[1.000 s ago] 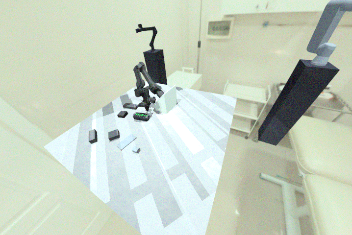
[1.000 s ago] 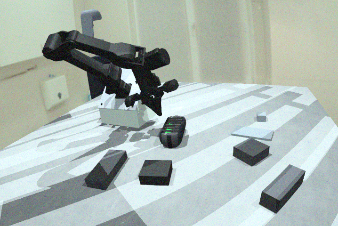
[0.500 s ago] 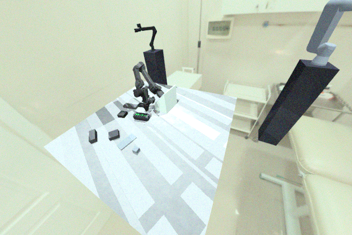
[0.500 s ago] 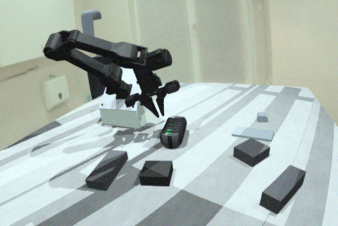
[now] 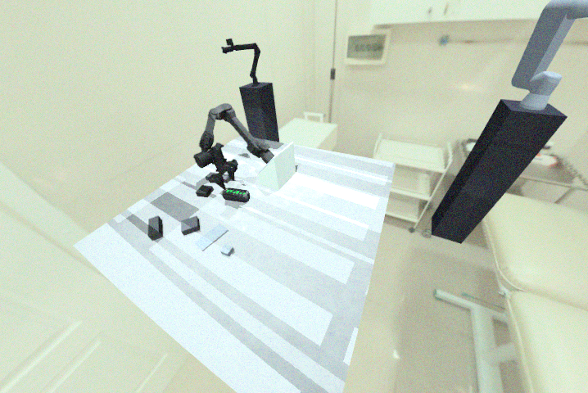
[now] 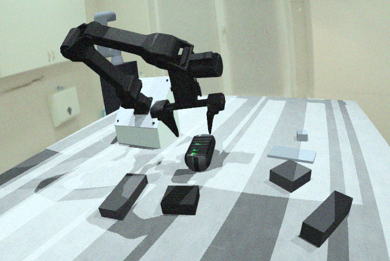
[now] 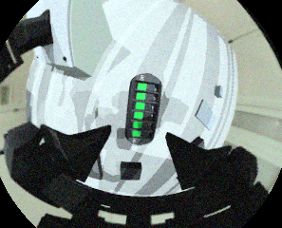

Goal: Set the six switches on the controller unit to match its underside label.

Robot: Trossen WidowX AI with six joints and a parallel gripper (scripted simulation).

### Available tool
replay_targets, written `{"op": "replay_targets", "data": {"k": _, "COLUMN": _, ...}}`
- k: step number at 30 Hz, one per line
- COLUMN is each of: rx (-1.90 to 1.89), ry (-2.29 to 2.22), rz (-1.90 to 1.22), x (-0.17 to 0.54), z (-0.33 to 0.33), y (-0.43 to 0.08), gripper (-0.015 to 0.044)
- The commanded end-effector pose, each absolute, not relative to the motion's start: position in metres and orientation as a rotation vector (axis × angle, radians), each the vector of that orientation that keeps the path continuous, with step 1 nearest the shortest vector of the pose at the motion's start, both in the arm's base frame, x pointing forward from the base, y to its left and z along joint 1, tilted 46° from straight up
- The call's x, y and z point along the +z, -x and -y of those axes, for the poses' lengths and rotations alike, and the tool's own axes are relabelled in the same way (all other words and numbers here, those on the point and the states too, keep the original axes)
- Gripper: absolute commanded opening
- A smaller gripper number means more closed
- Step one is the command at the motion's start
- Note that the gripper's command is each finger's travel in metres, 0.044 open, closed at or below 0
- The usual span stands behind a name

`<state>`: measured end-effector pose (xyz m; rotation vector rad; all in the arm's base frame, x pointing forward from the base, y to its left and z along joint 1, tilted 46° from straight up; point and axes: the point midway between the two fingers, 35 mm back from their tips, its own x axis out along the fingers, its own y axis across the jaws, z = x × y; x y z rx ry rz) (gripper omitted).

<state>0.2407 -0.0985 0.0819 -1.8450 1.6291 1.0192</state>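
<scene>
The dark grey controller unit (image 5: pixel 236 198) (image 6: pixel 198 160) (image 7: pixel 152 109) sits on the bench with its six rocker switches facing up. In the wrist view all six show green on their left half, the two nearest the gripper with smaller patches; which ends are pressed down I cannot tell for sure. The label on the underside is hidden. My gripper (image 5: pixel 228 182) (image 6: pixel 194 134) (image 7: pixel 140 132) is open and empty, pointing down above the unit. In the wrist view its fingertips stand to either side of the unit's near end, apart from it.
Several dark blocks lie around, among them a long one (image 6: pixel 123 195), a squarish one (image 6: pixel 180 199) (image 7: pixel 131 170) and one farther right (image 6: pixel 326 218). A pale flat plate (image 6: pixel 291 154) (image 7: pixel 205 114) and a small pale block (image 6: pixel 302 135) lie beyond. The arm's white wedge base (image 6: pixel 137 135) stands behind.
</scene>
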Motion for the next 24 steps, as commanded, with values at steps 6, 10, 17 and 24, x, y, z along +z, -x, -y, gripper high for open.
{"op": "replay_targets", "data": {"k": 6, "rx": 1.087, "ry": 1.754, "rz": -1.672, "x": 0.103, "z": 0.114, "y": -0.258, "gripper": 0.044}}
{"op": "replay_targets", "data": {"k": 10, "rx": 1.087, "ry": 1.754, "rz": -1.672, "x": 0.102, "z": 0.115, "y": -0.258, "gripper": 0.044}}
{"op": "replay_targets", "data": {"k": 17, "rx": 1.087, "ry": 1.754, "rz": -1.671, "x": 0.094, "z": 0.123, "y": -0.259, "gripper": 0.044}}
{"op": "replay_targets", "data": {"k": 24, "rx": 1.087, "ry": 1.754, "rz": -1.67, "x": 0.086, "z": 0.132, "y": -0.259, "gripper": 0.044}}
